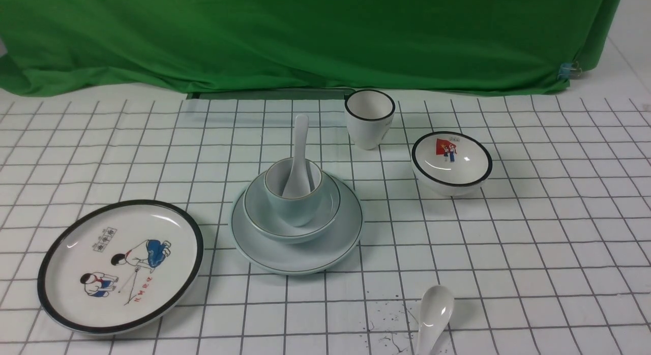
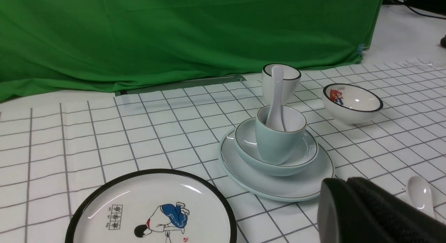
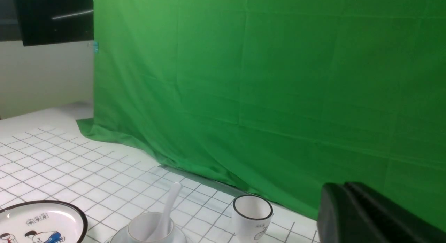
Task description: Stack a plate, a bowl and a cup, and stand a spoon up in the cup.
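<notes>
- Standing in the cup (image 1: 292, 205), the spoon (image 1: 299, 156) has its scoop end down inside and its handle rising above the rim, leaning toward the far side of the table.
- The pale blue cup sits upright in the middle of the bowl (image 1: 328, 205), and the bowl rests centred on the plate (image 1: 300, 258); the stack is near the middle of the table.
- The black-rimmed plate with cartoon children (image 1: 120, 266) lies flat just to the robot's left of the stack, close to it but not touching.
- A second white spoon (image 1: 432, 317) lies scoop-up on the near side, to the right of the stack, its handle running off the front view's lower edge.
- The white cup with a black rim (image 1: 369, 121) stands upright behind the stack, slightly to the right.
- The small red-flag cartoon bowl (image 1: 451, 164) sits further right, apart from that cup.
- Everything rests on a white grid tablecloth (image 1: 534, 233), with a green cloth (image 1: 305, 34) hanging behind.
- Neither arm shows in the front view.
- Of the left gripper (image 2: 366, 211) only a black edge shows in its wrist view, so how far it is parted cannot be told.
- The same goes for the right gripper (image 3: 369, 215), and neither touches any dish.
</notes>
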Tool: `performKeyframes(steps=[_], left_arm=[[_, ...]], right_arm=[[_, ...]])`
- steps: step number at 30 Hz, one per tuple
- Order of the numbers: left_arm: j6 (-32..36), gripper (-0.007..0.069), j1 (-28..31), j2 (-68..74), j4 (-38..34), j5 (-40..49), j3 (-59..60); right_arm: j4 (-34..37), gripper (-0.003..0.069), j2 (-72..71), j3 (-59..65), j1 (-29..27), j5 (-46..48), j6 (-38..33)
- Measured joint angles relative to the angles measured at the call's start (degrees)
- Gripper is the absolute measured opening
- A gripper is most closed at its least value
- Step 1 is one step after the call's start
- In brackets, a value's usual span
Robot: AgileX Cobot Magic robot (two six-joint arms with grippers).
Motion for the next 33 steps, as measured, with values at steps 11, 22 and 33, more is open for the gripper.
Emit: performKeyframes(steps=[11, 22, 33], left_arm=[[0.00, -0.0031, 0.00, 0.00, 0.00, 0.00, 0.00], [0.00, -0.0031, 0.00, 0.00, 0.00, 0.00, 0.00], [0.00, -0.0030, 0.00, 0.00, 0.06, 0.00, 0.05]], right_arm=[[1.39, 0.0013, -5.29, 11.04, -7.57, -1.59, -1.66], [2.18, 0.0013, -24.29, 36.23, -32.84, -4.45, -1.66], [2.18, 0.0011, -25.62, 39.43, -30.57, -1.73, 1.47]])
